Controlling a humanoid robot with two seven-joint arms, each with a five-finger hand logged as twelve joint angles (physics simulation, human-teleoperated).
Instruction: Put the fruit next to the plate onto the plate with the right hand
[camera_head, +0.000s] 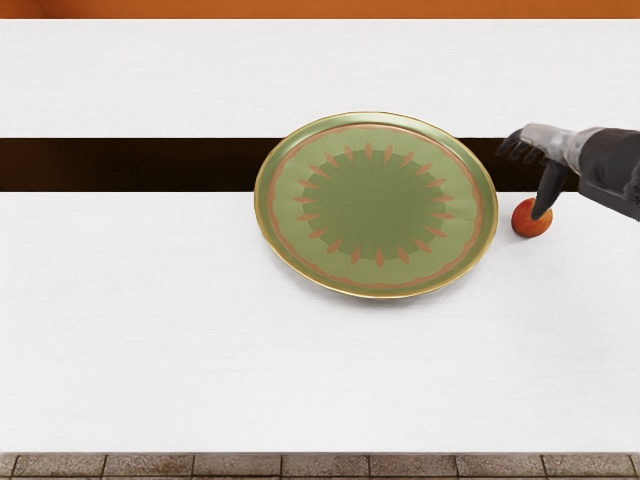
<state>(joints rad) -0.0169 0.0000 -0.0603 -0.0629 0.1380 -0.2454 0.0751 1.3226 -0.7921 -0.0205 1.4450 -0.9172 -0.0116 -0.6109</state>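
Spanning nearly the whole view: a white, smooth, matte worktop (150, 320), faintly streaked.

Dark brown horizontal band (120, 165): runs across the worktop's upper half, passing behind the plate and the hand.

Orange strip (300, 8): along the top edge. Row of grey-brown stone tiles (300, 466): along the bottom edge.

Round, shallow green plate with a thin gold rim (300, 245): lies flat, right of centre, overlapping the dark band. Glossy surface; a darker green centre ringed by orange petal-shaped marks, with a wavy orange line inside the rim. Nothing lies on it.

Grey-sleeved right arm with a dark-fingered hand (545, 155): enters from the right edge, level with the plate's upper right rim. Its fingers (547, 195) are loosely spread, not closed round anything; one reaches straight down and overlaps the fruit's upper right side, the others point left toward the plate.

Small, round, orange-red fruit (528, 222): sits on the worktop just beside the plate's right rim, apart from it, under the hand. Smooth skin; its outline is a plain ball, so a long axis or pointing direction cannot be told.
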